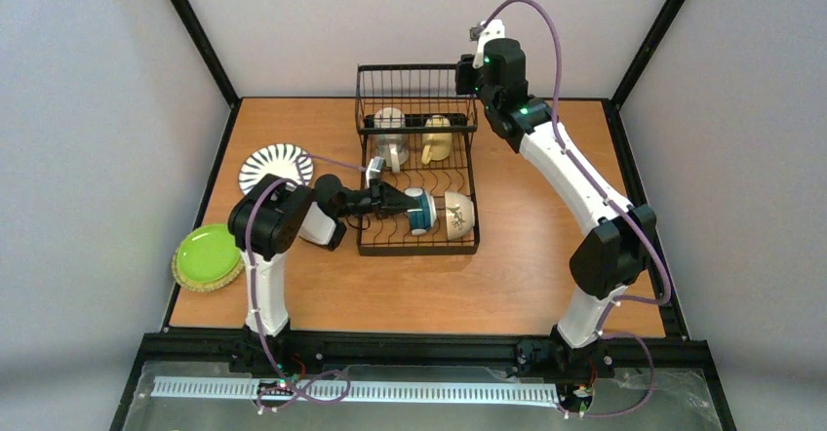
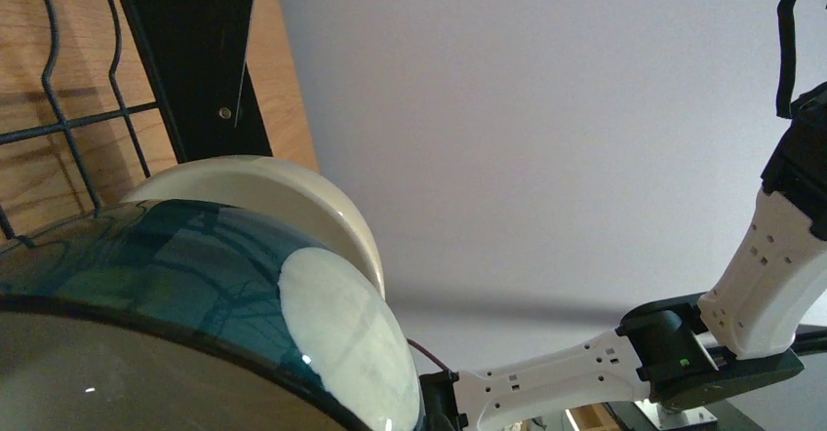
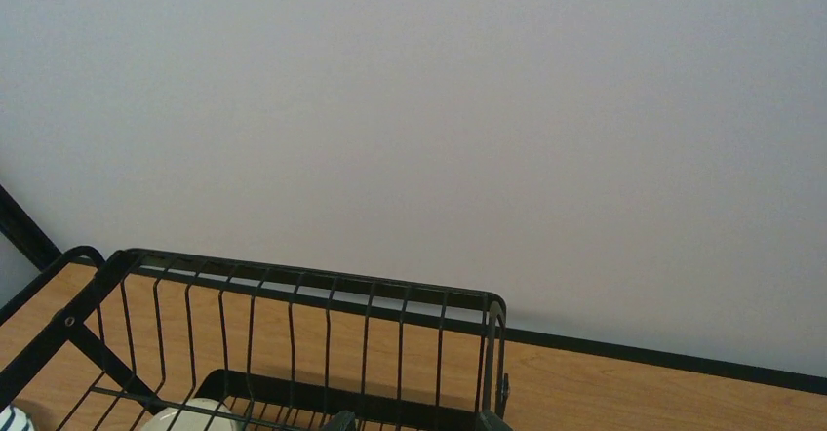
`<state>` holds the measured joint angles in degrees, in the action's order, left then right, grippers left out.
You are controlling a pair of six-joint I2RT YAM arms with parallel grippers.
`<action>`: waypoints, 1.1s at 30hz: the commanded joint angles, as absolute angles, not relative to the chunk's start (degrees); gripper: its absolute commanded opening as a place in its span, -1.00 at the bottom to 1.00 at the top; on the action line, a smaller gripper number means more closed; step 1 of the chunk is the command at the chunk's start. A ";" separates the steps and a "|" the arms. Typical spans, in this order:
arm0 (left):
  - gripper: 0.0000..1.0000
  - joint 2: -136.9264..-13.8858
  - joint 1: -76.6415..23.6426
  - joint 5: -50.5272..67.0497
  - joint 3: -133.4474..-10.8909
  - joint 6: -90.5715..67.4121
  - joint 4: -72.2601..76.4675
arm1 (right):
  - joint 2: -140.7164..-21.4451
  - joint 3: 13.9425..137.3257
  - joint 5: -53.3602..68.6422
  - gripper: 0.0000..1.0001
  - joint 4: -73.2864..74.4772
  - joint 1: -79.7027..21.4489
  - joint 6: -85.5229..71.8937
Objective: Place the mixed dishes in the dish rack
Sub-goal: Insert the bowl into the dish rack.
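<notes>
The black wire dish rack [image 1: 466, 173] stands mid-table, with a cream mug [image 1: 390, 129] and a yellow mug [image 1: 436, 138] in its taller basket end. In its near end my left gripper [image 1: 400, 202] is shut on the rim of the teal-and-white cup [image 1: 421, 212], which lies on its side against the cream bowl [image 1: 458, 215]. The left wrist view shows the teal cup [image 2: 146, 255] and the bowl [image 2: 283, 187] up close; the fingers are hidden there. My right gripper [image 3: 417, 421] hovers open over the rack's far right corner [image 3: 492, 304], holding nothing.
A black-and-white striped plate [image 1: 275, 165] lies left of the rack. A lime-green plate [image 1: 207, 253] rests on a tan plate [image 1: 210, 280] at the table's left edge. Black frame posts rise at the back corners. The right arm [image 1: 575, 173] arches over the table's right side.
</notes>
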<state>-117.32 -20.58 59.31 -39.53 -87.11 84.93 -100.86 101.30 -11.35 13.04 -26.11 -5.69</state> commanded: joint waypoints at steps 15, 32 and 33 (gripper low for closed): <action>-0.99 -123.87 -20.16 59.64 -37.94 -81.84 102.50 | -101.38 97.65 -10.75 0.43 10.73 -26.86 -4.79; -0.49 -122.53 -20.13 56.37 -32.26 -81.54 102.48 | -102.06 98.08 -10.98 0.43 10.77 -27.94 -4.61; -0.40 -122.52 -20.13 56.18 -32.05 -81.56 102.50 | -102.09 98.16 -11.01 0.43 10.85 -27.95 -4.52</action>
<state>-117.67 -19.75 58.28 -34.72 -84.97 88.05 -100.88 98.19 -11.09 11.70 -27.29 -5.13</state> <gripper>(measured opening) 0.246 0.717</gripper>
